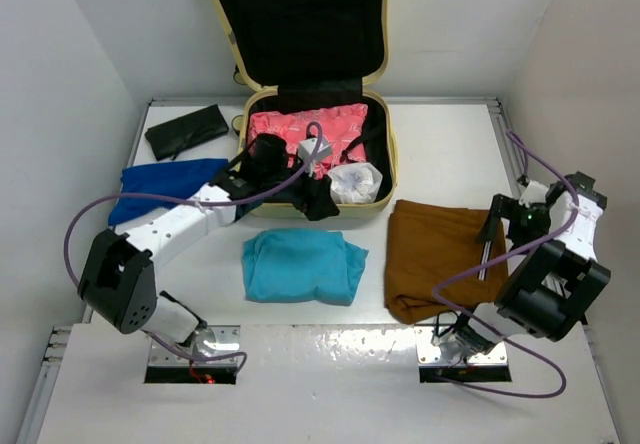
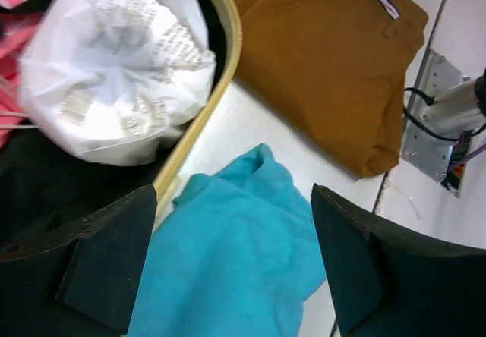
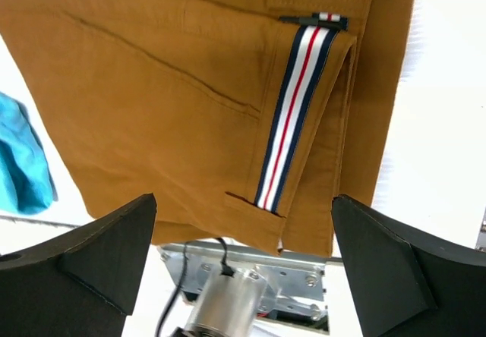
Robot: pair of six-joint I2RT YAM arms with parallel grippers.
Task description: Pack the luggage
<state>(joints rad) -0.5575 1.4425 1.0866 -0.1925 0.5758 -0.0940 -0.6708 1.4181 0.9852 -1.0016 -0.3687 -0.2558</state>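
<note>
The luggage point(image 1: 391, 159) sits at the upper middle of the top view, its base flat on the table point(image 1: 440, 144) and its lid standing open against the back wall, with the lid's top edge cut off by the frame. Inside we see a pink patterned cloth point(image 1: 305, 129) and a white plastic bag point(image 1: 356, 181). The dark things beside them melt into the black lining, and we cannot tell them apart.

The left gripper point(image 1: 262, 156) hangs over the left part of the base, largely lost against that black. Its wrist view is clearer: the left gripper point(image 2: 234, 223) is released, with its jaws wide and nothing between them. Beyond it lie the teal garment point(image 2: 228, 276), the cream rim of the luggage point(image 2: 220, 71) and the bag point(image 2: 114, 71), whose printing is too blurred to read.

At the right of the top view, the right gripper point(image 1: 500, 226) hovers above the edge of the brown trousers point(image 1: 445, 254). From the wrist, the right gripper point(image 3: 243, 215) is likewise released and empty. The trousers point(image 3: 167, 86) run out of the top of that frame, showing a striped band point(image 3: 292, 117).

A blue cloth point(image 1: 165, 184) at centre left is partly hidden under the left arm. A black pouch point(image 1: 187, 130) lies above it, just left of the luggage.
</note>
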